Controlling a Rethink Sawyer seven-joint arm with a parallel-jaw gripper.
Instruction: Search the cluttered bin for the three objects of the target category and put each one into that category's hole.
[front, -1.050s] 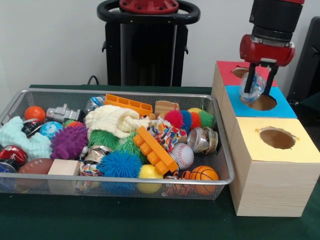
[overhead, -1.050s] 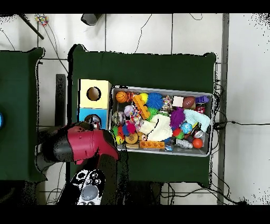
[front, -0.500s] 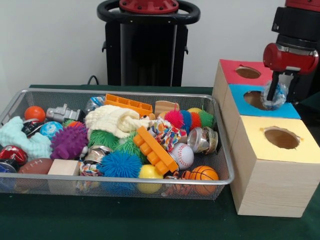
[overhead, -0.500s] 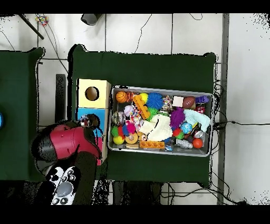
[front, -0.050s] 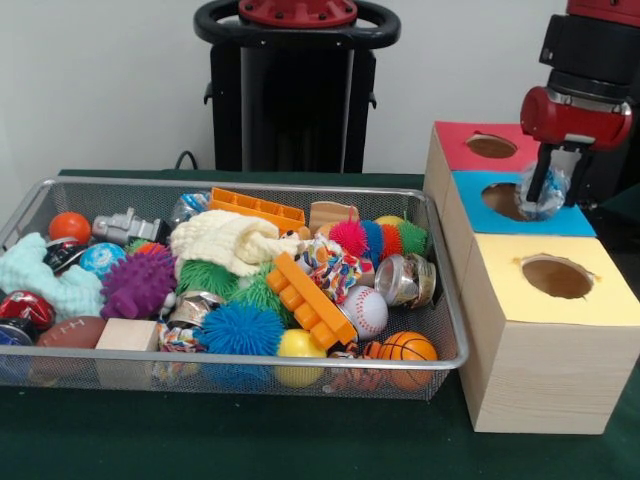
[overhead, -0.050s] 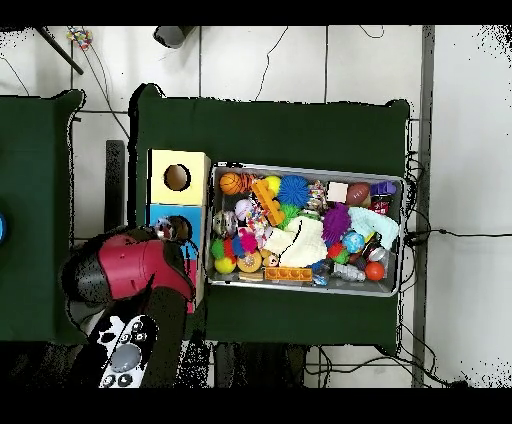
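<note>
Crumpled clear plastic object (front, -0.050s: 547, 190) held by pincer (front, -0.050s: 545, 192) above blue hole (front, -0.050s: 503, 200)

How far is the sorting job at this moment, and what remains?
Nothing can be confirmed as posted yet: the insides of the holes are not visible. In hand: the gripper holds a clear crinkled object over the blue hole, not dropped. Left: release it, then search the wire bin, still full of toys, for the rest.

Your red-and-black claw (front, -0.050s: 546, 178) gripped a clear, bluish crumpled bottle (front, -0.050s: 548, 190). Directly beneath it you had the blue hole (front, -0.050s: 503, 200); behind it sat the red hole (front, -0.050s: 491, 146), in front the yellow hole (front, -0.050s: 556, 276), all above the dark green table (front, -0.050s: 250, 440).
</note>
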